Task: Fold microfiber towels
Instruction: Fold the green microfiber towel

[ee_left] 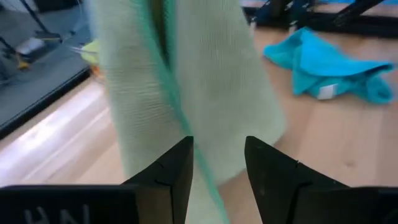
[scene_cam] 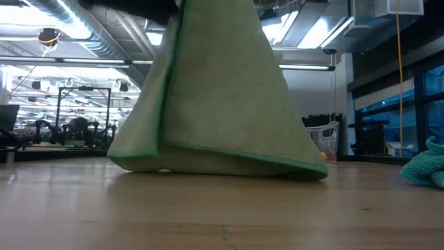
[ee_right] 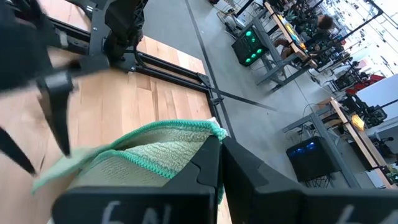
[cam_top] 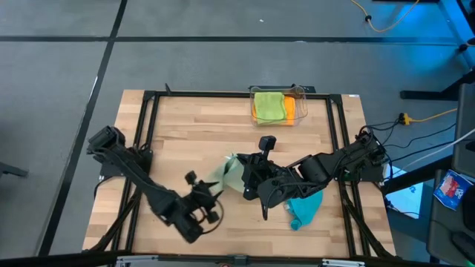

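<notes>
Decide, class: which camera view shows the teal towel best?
The left wrist view: the teal towel lies crumpled on the table in full, white tag visible. The high view shows it small, partly under the right arm. The low view catches only an edge. The right wrist view misses it.

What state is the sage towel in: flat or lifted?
Lifted: sage towel hangs from the right gripper, shut on its edge, lower hem resting on the table.

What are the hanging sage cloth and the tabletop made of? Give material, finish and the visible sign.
Sage cloth: seems soft microfiber, matte; fine ribbed nap and stitched green edge, draping limply from the right gripper.
Tabletop: looks like light wood, smooth; joined plank strips with grain.
</notes>
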You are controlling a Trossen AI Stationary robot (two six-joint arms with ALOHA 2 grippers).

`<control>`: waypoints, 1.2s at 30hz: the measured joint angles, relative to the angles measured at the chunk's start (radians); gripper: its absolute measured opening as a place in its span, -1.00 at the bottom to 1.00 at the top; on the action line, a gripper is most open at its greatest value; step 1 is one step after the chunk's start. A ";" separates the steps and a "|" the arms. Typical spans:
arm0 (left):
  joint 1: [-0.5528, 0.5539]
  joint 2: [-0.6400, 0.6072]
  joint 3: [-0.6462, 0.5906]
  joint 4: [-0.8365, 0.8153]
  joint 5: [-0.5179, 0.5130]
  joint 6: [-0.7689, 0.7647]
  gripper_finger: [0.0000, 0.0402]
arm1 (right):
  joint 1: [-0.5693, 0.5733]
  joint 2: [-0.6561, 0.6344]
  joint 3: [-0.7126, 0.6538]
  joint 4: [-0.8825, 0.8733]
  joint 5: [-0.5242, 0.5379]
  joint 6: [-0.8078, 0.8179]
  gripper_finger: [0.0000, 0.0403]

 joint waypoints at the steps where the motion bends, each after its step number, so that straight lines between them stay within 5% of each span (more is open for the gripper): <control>1: 0.010 0.018 -0.001 0.007 -0.003 0.006 -0.32 | 0.000 0.000 0.000 0.000 0.000 0.001 -0.92; 8: 0.046 0.055 -0.002 0.003 -0.116 0.008 -0.32 | 0.000 0.000 0.000 -0.001 0.000 0.002 -0.92; 18: 0.044 -0.074 0.002 -0.033 -0.208 0.047 -0.32 | 0.000 0.000 0.000 -0.001 0.000 0.001 -0.92; 27: 0.130 -0.127 0.098 -0.031 -0.150 0.281 -0.32 | 0.000 0.000 0.000 -0.001 -0.001 0.004 -0.92; 36: 0.186 -0.127 0.107 -0.073 -0.042 0.294 -0.32 | 0.000 0.000 0.000 -0.001 -0.001 0.002 -0.92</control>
